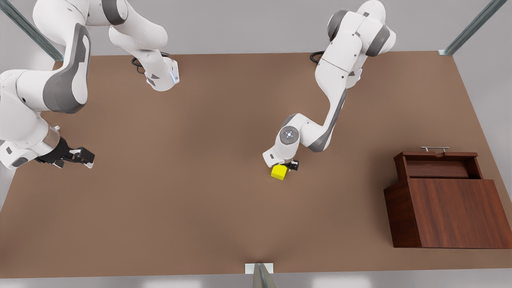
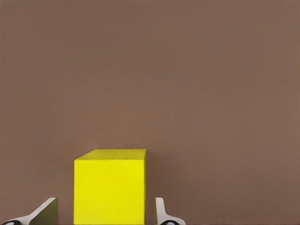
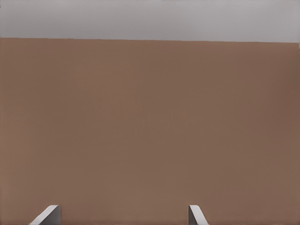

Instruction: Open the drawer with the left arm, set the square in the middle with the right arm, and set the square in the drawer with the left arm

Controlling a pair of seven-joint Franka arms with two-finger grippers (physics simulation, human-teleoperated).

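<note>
Two white robot arms stand over the matte brown tabletop. Left gripper hangs at the small bright yellow cube mid-tabletop, fingers spread either side, not touching. Right gripper waits at the front view's left, fingers apart. Dark reddish-brown wooden drawer sits pulled open.

Grained reddish wooden box, silver metal handle, matte brown tabletop, smooth yellow square.
</note>
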